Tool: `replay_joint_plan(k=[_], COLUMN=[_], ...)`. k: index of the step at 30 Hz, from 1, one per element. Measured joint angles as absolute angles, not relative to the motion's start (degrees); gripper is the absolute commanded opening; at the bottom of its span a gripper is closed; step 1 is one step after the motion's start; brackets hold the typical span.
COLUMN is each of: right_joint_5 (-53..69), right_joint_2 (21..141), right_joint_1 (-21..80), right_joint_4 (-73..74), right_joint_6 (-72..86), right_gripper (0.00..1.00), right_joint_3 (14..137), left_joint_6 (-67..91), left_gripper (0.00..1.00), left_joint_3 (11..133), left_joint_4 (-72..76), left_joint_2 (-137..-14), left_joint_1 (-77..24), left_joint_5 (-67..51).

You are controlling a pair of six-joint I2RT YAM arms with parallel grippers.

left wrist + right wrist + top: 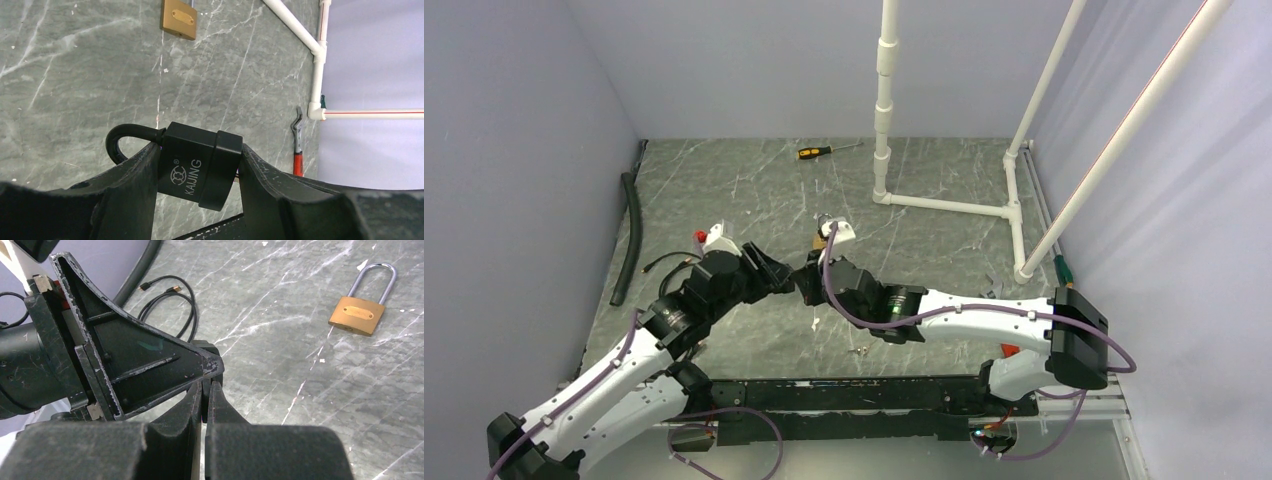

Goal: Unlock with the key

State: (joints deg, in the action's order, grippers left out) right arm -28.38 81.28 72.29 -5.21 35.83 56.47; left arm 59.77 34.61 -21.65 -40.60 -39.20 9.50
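A black padlock (192,170) marked KAIJING sits sideways between the fingers of my left gripper (200,148), which is shut on its body, with the shackle (120,142) sticking out to the left. My right gripper (206,385) is shut on a thin dark piece, which I take for the key; its blade is hidden. Its tips press up against the left gripper's finger (150,360), where the lock's underside lies. In the top view both grippers (799,276) meet nose to nose above the middle of the table.
A brass padlock (356,315) lies flat on the marble table (924,260) just beyond the grippers. A screwdriver (816,152) lies at the back, a white pipe frame (944,205) at back right, a black hose (632,235) along the left, a red-handled wrench (298,150) at right.
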Motion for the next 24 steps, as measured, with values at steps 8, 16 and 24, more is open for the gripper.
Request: replay_joint_plan(k=[8,16,24], right_joint_5=[-28.67,-28.18,-28.25], right_joint_2=[79.94,80.47,80.93], right_joint_1=[71.99,72.2,72.18], right_joint_4=[-5.63,-6.61,-6.52], right_joint_6=[36.64,37.1,37.08], right_gripper=[0.0,0.0,0.0], right_joint_3=[55.77,54.74,54.63], left_joint_6=[59.66,60.6,60.69], left_gripper=[0.62,0.69,0.6], left_joint_3=[34.59,33.95,32.38], left_joint_4=[-19.51,-14.96,-14.0], left_joint_2=[-40.86,-40.82,-40.69], left_joint_1=[-39.16,-39.29,-39.18], left_joint_5=[8.62,5.74,6.15])
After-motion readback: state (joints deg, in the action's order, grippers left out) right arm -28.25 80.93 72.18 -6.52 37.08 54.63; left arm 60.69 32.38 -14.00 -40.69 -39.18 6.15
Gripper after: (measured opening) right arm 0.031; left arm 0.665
